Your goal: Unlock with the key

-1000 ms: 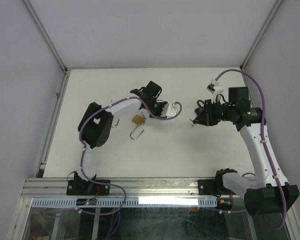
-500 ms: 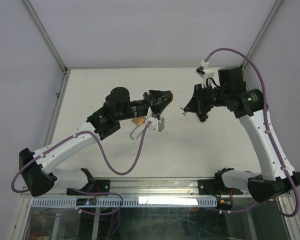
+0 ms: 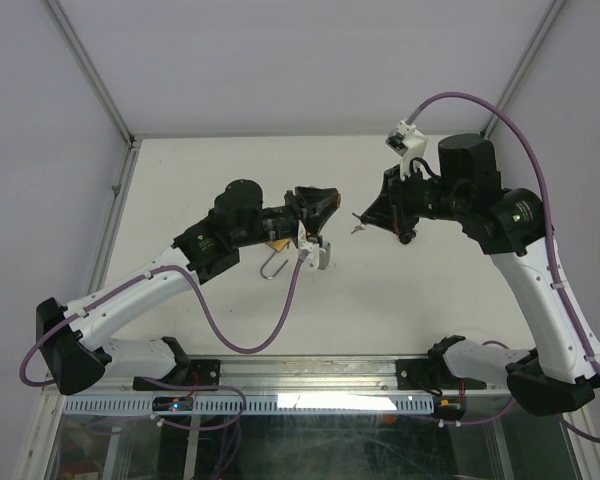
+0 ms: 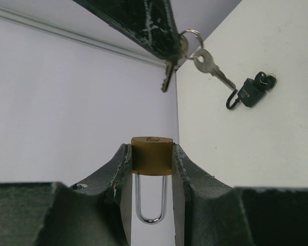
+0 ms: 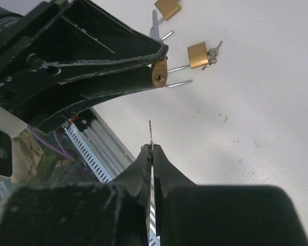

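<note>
- Our left end effector (image 4: pixel 152 150) pinches the brass padlock (image 4: pixel 152 159) by its two narrow edges. It holds the padlock up off the surface (image 4: pixel 277 154), with the shackle (image 4: pixel 150 205) hanging free at the end away from the keyhole.
- That hold is bare in the air. We judge that a push landing on the brass beside the keyhole (image 5: pixel 159 77) could tilt the padlock or slide it back between the fingers.
- The key (image 5: pixel 150 134) stands just short of the padlock, apart from it, with its tip a little to one side of the keyhole. Driven straight on, it would likely strike the padlock's face instead of entering.
- Spare keys (image 4: pixel 208 64) dangle on a ring just beyond the padlock. A quick move could swing them against it.
- Our right end effector (image 5: pixel 151 149), to the right of the padlock, is pressed together on the key. The thin blade juts well out, so an off-line touch could swivel it in the pinch.
- Against half a second ago, the key tip sits closer to the padlock. Against a second ago, the left arm is stretched out and raised rather than folded low. Both grips are unchanged.
</note>
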You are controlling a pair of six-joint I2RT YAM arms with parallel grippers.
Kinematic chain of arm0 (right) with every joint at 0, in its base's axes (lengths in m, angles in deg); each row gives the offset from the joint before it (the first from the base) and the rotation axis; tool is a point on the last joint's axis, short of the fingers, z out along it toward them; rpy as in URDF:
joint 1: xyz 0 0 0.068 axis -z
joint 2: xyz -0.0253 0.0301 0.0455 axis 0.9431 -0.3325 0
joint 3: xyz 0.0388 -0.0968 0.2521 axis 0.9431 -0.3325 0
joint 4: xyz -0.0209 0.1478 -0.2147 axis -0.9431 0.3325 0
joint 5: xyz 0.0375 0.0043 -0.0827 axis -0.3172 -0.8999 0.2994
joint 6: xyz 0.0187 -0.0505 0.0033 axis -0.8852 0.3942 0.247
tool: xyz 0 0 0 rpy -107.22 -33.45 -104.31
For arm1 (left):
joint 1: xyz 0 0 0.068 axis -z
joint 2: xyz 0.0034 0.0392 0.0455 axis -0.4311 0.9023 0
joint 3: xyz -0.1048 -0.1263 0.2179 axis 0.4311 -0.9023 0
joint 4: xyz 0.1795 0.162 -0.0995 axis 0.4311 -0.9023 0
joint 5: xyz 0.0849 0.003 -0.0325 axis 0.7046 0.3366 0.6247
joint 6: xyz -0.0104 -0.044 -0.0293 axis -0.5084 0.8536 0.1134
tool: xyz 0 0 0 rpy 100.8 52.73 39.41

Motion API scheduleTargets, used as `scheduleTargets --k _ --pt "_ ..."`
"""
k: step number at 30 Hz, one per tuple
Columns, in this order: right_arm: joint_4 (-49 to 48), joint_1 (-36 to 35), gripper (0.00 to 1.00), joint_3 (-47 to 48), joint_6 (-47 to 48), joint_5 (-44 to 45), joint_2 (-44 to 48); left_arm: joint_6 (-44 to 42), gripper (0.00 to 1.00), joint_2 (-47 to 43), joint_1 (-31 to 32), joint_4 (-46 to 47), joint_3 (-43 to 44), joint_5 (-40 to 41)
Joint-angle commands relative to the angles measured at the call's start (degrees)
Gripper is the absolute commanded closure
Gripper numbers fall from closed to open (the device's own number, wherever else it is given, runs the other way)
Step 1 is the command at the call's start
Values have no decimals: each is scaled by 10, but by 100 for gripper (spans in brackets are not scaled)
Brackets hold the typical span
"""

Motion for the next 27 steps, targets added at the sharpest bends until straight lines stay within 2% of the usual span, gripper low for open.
scheduleTargets --k 1,10,17,27 --pt "-73 -4 100 -6 -13 0 26 -42 100 -21 5 10 12 -14" --pt "-125 -12 100 -47 -12 6 36 -90 100 -18 13 2 15 -32" --pt "-164 -17 100 -73 -15 12 38 -97 100 -16 21 -1 17 -26" --pt "-170 -17 100 -84 -12 6 36 -108 100 -14 22 -8 21 -28"
